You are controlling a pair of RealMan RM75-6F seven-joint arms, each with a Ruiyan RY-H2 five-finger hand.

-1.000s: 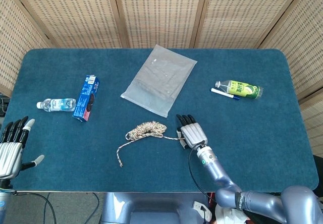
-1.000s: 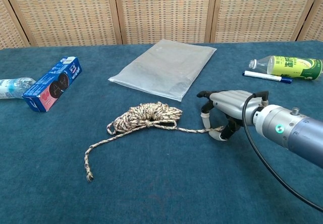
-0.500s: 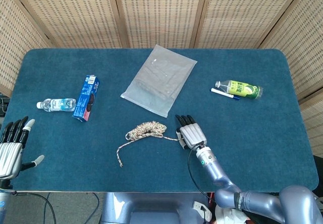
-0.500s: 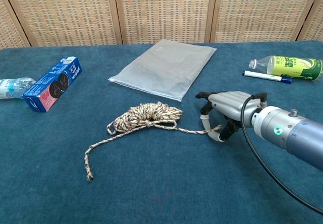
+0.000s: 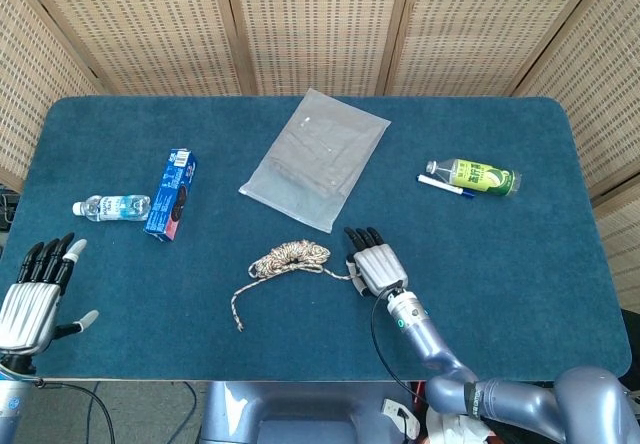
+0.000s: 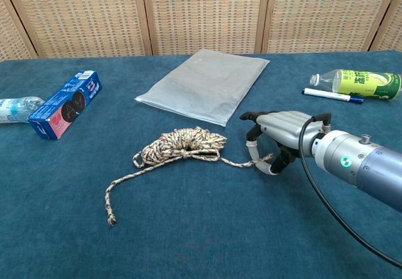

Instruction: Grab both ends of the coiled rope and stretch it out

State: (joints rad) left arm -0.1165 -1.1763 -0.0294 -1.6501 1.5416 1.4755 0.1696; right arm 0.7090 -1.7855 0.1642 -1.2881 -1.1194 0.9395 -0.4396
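Observation:
The speckled rope (image 5: 292, 257) lies coiled in the middle of the blue table (image 5: 520, 284). One loose tail curves toward the front left and ends on the cloth (image 6: 111, 219). The other end (image 6: 242, 163) runs right, under my right hand (image 6: 279, 134). That hand arches over this end with its fingertips (image 6: 251, 148) down by the cloth. The rope tip lies between finger and thumb, and a gap still shows. My left hand (image 5: 40, 289) hovers at the table's front left corner with its fingers spread, holding nothing and far from the rope. It is out of the chest view.
A grey plastic pouch (image 5: 316, 157) lies behind the coil. A blue cookie box (image 5: 172, 193) and a small water bottle (image 5: 112, 206) sit at the left. A green bottle (image 5: 482, 176) and a pen (image 5: 445, 185) sit at the right.
My right hand has slid slightly left along the rope end toward the coil. My left hand has shifted a little right. The rope has barely moved.

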